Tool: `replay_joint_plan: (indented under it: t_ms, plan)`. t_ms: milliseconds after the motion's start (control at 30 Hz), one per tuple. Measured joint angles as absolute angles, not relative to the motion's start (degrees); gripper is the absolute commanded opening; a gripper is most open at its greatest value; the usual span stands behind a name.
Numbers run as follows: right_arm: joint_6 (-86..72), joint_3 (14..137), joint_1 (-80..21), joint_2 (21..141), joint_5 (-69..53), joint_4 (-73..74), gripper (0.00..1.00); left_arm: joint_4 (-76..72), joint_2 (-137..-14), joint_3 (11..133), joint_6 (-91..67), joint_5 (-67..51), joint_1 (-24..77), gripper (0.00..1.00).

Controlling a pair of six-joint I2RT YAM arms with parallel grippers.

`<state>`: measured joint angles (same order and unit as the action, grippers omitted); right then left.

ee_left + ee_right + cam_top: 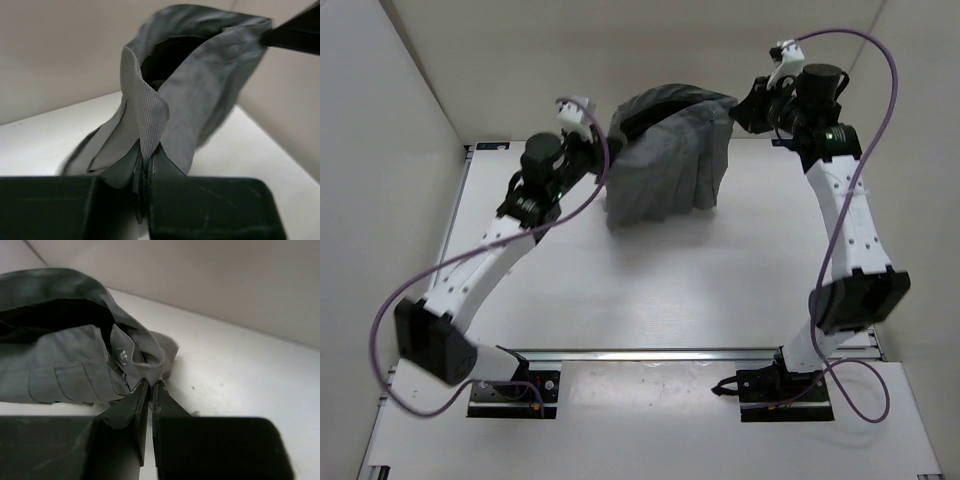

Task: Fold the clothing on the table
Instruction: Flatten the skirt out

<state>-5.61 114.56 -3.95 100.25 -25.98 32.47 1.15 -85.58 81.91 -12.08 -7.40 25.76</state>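
The clothing [665, 160], a mid-grey pleated skirt, hangs lifted at the far middle of the white table [650, 290], its lower part hanging free above the surface. My left gripper [596, 152] is shut on the ribbed waistband at the skirt's left end; in the left wrist view the band [145, 125] runs straight down into the pinched jaws of the left gripper [146, 161]. My right gripper [744, 106] is shut on the waistband's right corner. In the right wrist view that ribbed corner [150, 360], beside a metal button [122, 356], sits between the closed tips of the right gripper [150, 386].
White walls [400, 90] enclose the table at the back and both sides, close behind both grippers. A metal rail [660, 352] runs along the near edge by the arm bases. Purple cables [880, 60] loop off both arms.
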Motion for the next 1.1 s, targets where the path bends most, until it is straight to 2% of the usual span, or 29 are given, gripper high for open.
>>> replay_joint_plan:
  t_ms: [100, 200, 233, 267, 300, 333, 400, 500, 567, 700, 833, 933, 1100]
  plan:
    - [-3.8, 104.3, -7.2, 90.1, -26.0, 29.8, 0.0, -3.8, -73.4, 68.1, -13.4, -7.0, 28.0, 0.03]
    - [-2.3, 90.2, -10.2, 83.1, -26.4, 27.5, 0.0, -5.1, -64.4, 54.0, -15.5, -6.0, 28.1, 0.11]
    - [-2.1, 85.8, -10.7, 82.1, -26.4, 28.2, 0.01, -4.1, -62.4, 50.0, -16.1, -5.2, 28.1, 0.31]
    - [-1.8, 80.8, -11.7, 81.4, -26.3, 27.5, 0.08, -3.4, -60.8, 46.7, -16.1, -4.6, 28.1, 0.63]
    - [-1.7, 75.2, -12.5, 81.1, -26.0, 27.5, 0.17, -1.9, -58.9, 43.0, -16.8, -3.9, 28.1, 0.75]
    - [-1.8, 70.7, -13.2, 80.9, -25.6, 28.1, 0.22, 0.1, -57.4, 40.4, -17.6, -3.6, 27.9, 0.98]
    - [-2.3, 61.6, -14.9, 80.9, -24.9, 29.6, 0.49, 4.4, -54.2, 36.2, -19.0, -3.3, 27.4, 0.99]
    - [-3.7, 52.5, -16.2, 78.9, -26.1, 31.7, 0.74, 8.5, -48.4, 32.1, -20.3, -2.0, 26.5, 0.98]
    - [-5.3, 49.9, -15.2, 76.0, -27.4, 31.7, 0.82, 10.5, -45.0, 31.0, -20.6, -1.8, 26.5, 0.99]
    - [-7.5, 49.6, -12.1, 69.6, -29.1, 29.9, 0.84, 12.4, -43.6, 31.2, -20.5, -1.7, 27.2, 0.98]
    - [-8.2, 49.4, -12.8, 67.9, -28.6, 29.5, 0.82, 15.9, -48.6, 32.4, -19.0, -2.0, 30.6, 0.98]
    - [-9.2, 47.2, -14.5, 67.9, -27.9, 29.0, 0.77, 18.8, -52.7, 33.5, -17.9, -3.2, 33.8, 0.92]
    - [-10.6, 42.3, -16.3, 69.3, -27.8, 29.3, 0.79, 21.6, -56.3, 34.3, -17.0, -5.3, 37.8, 0.89]
